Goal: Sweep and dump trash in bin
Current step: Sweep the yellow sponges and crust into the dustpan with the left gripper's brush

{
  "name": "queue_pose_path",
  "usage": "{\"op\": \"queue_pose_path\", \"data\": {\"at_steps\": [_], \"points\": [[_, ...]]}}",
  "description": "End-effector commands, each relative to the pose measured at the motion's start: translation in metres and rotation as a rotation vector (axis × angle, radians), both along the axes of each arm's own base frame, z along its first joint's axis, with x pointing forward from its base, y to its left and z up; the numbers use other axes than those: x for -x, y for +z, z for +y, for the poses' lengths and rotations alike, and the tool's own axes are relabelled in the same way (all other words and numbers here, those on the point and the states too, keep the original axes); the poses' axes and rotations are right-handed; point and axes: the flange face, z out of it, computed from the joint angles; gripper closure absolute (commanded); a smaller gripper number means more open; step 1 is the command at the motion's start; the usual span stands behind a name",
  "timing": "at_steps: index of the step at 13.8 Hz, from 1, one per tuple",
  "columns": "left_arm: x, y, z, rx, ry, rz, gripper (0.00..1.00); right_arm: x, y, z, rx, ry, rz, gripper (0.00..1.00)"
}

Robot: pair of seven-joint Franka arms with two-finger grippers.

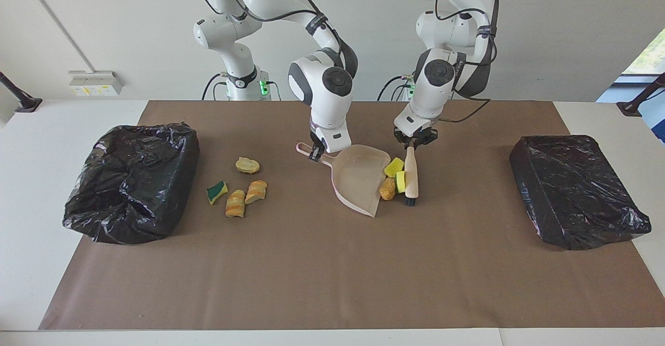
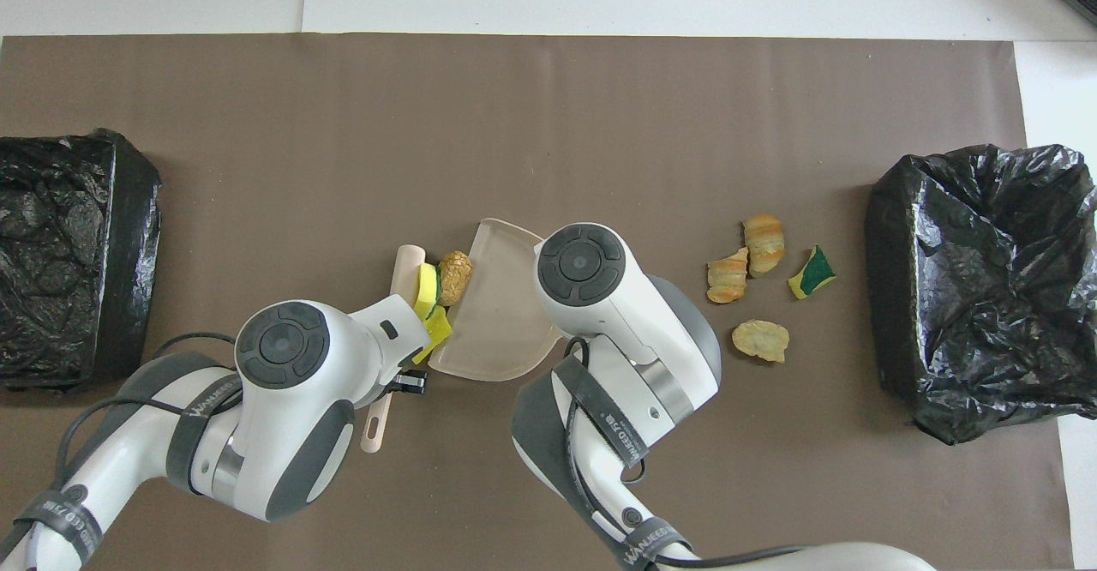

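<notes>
The pink dustpan [image 1: 361, 177] [image 2: 495, 309] lies mid-mat, and my right gripper [image 1: 315, 154] is shut on its handle; in the overhead view the arm hides that gripper. My left gripper [image 1: 414, 141] [image 2: 410, 380] is shut on the wooden brush [image 1: 411, 172] [image 2: 405, 264]. The brush's bristles rest on the mat beside the pan's open edge. Pressed between brush and pan are two yellow sponge scraps [image 1: 393, 166] [image 2: 426, 279] and a brown chunk [image 1: 387, 188] [image 2: 455, 274]. More trash lies toward the right arm's end: a flat tan chip [image 1: 247, 165] [image 2: 759, 339], two bread pieces [image 1: 244, 198] [image 2: 744, 262] and a green-and-yellow sponge piece [image 1: 216, 191] [image 2: 812, 273].
One black-bagged bin [image 1: 93, 216] [image 2: 891, 211] stands at the right arm's end of the brown mat. Another black-bagged bin [image 1: 535, 148] [image 2: 141, 211] stands at the left arm's end.
</notes>
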Motion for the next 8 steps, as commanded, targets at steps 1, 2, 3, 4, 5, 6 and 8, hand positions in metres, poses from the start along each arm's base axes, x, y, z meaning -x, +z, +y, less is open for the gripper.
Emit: {"op": "queue_pose_path", "data": {"at_steps": [1,2,3,4,5,6,8], "points": [[0.013,0.005,-0.037,0.053,-0.073,0.006,1.0,0.005,-0.002,-0.003,0.005,-0.026,0.001,1.0],[0.02,0.007,-0.051,0.092,-0.065,0.022,1.0,0.005,-0.002,-0.003,0.006,-0.028,0.002,1.0],[0.02,0.015,-0.062,0.125,-0.059,0.023,1.0,0.005,-0.002,-0.003,0.006,-0.029,0.002,1.0],[0.018,0.017,-0.067,0.133,-0.057,0.025,1.0,0.005,-0.002,-0.003,0.007,-0.029,0.003,1.0],[0.017,0.019,-0.071,0.135,-0.063,0.023,1.0,0.005,-0.002,-0.003,0.008,-0.029,0.005,1.0],[0.015,0.021,-0.071,0.137,-0.062,0.022,1.0,0.005,-0.002,-0.003,0.009,-0.029,0.006,1.0],[0.012,0.021,-0.065,0.133,-0.05,0.029,1.0,0.004,-0.002,-0.005,0.016,-0.026,0.003,1.0]]}}
